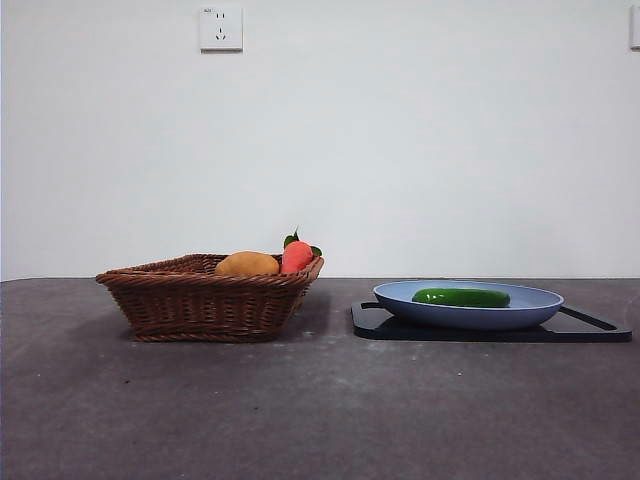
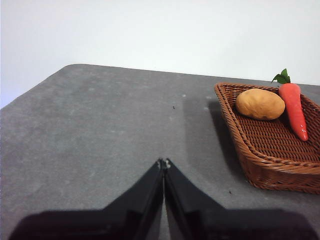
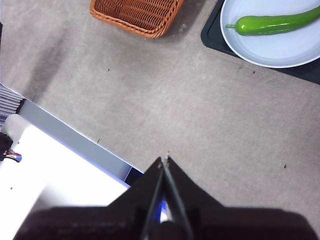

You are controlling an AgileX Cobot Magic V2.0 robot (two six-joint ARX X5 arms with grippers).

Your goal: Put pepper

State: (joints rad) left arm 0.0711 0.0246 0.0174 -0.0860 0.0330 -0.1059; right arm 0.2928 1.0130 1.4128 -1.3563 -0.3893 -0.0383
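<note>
I see the glossy dark-green, long pepper [image 1: 461, 297] lying flat in the shallow pale-blue plate [image 1: 540, 305] on the black flat tray [image 1: 380, 325], its long axis running across the front view. My right gripper [image 3: 164, 160], jaws closed and empty, has it in view, well apart. My left gripper [image 2: 163, 162], also closed, faces the brown woven wicker basket [image 2: 265, 170] instead. I judge the right arm nearer.

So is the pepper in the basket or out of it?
Out. The pepper lies on the blue plate, beside the basket.
</note>
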